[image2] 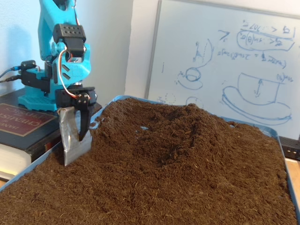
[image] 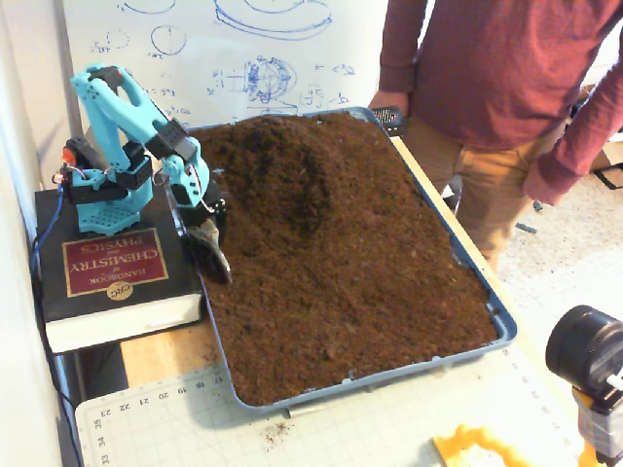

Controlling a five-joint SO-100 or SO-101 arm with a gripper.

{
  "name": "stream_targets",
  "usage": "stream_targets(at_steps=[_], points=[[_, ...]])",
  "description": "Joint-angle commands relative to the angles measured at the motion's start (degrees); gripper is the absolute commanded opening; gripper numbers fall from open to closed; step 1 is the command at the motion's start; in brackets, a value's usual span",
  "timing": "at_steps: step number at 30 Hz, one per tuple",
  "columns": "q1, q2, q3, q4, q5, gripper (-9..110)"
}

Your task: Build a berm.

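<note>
Gripper (image2: 75, 140), black two-finger type carrying a flat grey metal blade, stands tip-down in the soil at the tray edge; jaw opening cannot be determined. The berm (image2: 178, 124), a raised ridge of loose dark brown soil, lies beyond the gripper toward the tray's far end (image: 282, 170), its long axis running roughly along the blue plastic tray (image: 487, 316).

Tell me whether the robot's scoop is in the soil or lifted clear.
In the soil. The scoop stands upright at the tray's edge, its lower edge sunk into the soil beside the mound.
</note>
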Motion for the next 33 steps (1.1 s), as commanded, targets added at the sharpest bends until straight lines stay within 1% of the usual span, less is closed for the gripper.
stream_targets(at_steps=[1, 8, 14, 19, 28, 33], points=[[-0.6, -4.8, -4.8, -0.8, -0.5, 1], [-7.6, -18.4, -14.5, -0.8, -0.4, 1], [-11.8, -20.0, -23.5, -0.8, -0.4, 1], [-13.3, -20.8, -30.5, -0.7, -0.4, 1], [-13.5, -20.7, -32.3, -0.7, -0.4, 1], [-12.1, -20.1, -29.4, 0.2, -0.4, 1]])
